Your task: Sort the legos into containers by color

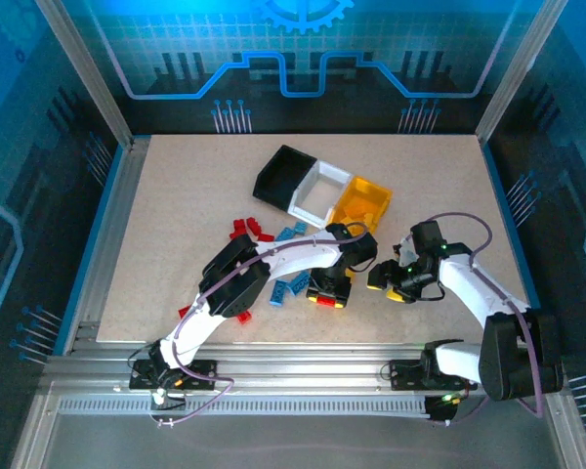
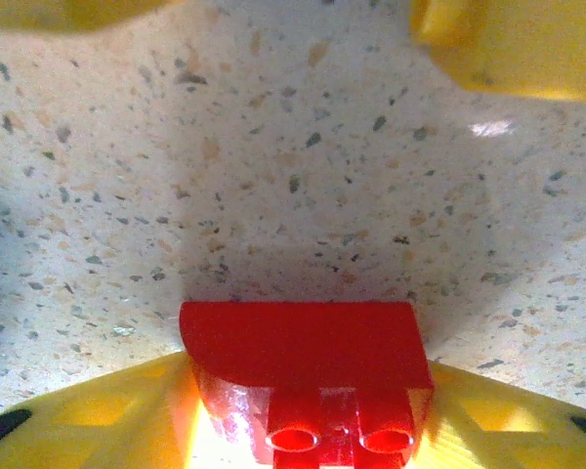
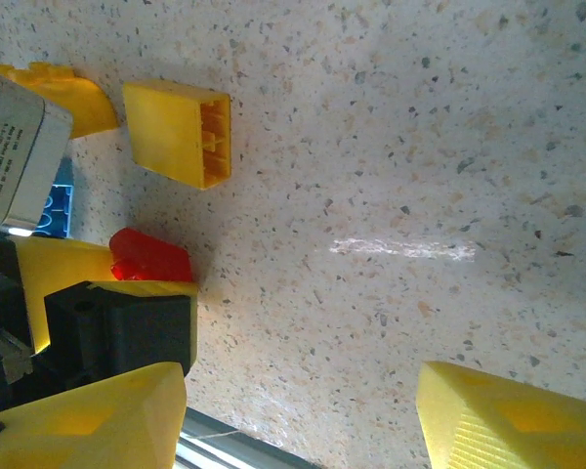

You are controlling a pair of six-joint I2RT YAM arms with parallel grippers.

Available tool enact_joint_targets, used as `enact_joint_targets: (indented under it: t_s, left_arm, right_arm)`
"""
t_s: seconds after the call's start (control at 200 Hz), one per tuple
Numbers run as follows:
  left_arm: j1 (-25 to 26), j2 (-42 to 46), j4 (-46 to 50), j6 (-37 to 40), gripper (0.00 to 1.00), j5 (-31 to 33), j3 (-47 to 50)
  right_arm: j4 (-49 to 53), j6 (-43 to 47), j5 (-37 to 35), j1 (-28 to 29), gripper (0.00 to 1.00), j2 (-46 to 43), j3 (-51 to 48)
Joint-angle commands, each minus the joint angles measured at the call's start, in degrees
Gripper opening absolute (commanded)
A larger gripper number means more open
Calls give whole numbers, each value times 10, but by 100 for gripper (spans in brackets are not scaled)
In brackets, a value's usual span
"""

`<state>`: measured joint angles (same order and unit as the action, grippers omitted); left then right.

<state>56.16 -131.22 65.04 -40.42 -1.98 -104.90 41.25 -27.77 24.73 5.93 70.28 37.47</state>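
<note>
My left gripper (image 1: 328,292) is shut on a red lego (image 2: 308,366), low over the table in front of the bins. The brick sits between the yellow fingers (image 2: 98,415) with two studs facing the camera. It also shows as the red lego (image 3: 151,256) in the right wrist view. My right gripper (image 1: 389,281) stands open just to the right, with bare table between its fingers (image 3: 88,420). A yellow lego (image 3: 181,132) lies nearby. The black bin (image 1: 283,176), white bin (image 1: 306,200) and yellow-orange bin (image 1: 363,205) stand in a row behind.
Red legos (image 1: 244,231) and blue legos (image 1: 293,233) lie scattered left of the grippers, with more blue ones (image 1: 291,285) under the left arm. A second yellow lego (image 3: 73,93) and a blue one (image 3: 51,210) lie by the left gripper. The table's front edge is close.
</note>
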Motion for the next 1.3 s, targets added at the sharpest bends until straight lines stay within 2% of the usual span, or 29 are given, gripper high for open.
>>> enact_joint_targets:
  t_s: [0.0,0.395,0.52,0.705,0.89,1.126,1.296]
  left_arm:
    - [-7,-2,-46,2,52,0,20]
    - [-37,110,-75,26,51,-3,84]
    - [-66,149,-74,21,51,-10,88]
    - [-136,185,-91,4,51,-27,52]
    - [-207,125,-114,-1,51,-45,-68]
    - [-253,-13,-120,-15,51,-81,-262]
    - [-279,-64,-161,-57,51,-108,-286]
  right_arm:
    - [1,10,14,-5,65,-15,-6]
    - [4,-2,8,-11,65,-34,-4]
    - [15,-4,7,-16,65,-47,0]
    - [14,-18,10,-17,64,-55,-5]
    - [21,-25,9,-16,64,-66,-5]
    - [45,-24,4,-16,64,-67,16]
    - [58,-24,-2,-15,64,-65,30]
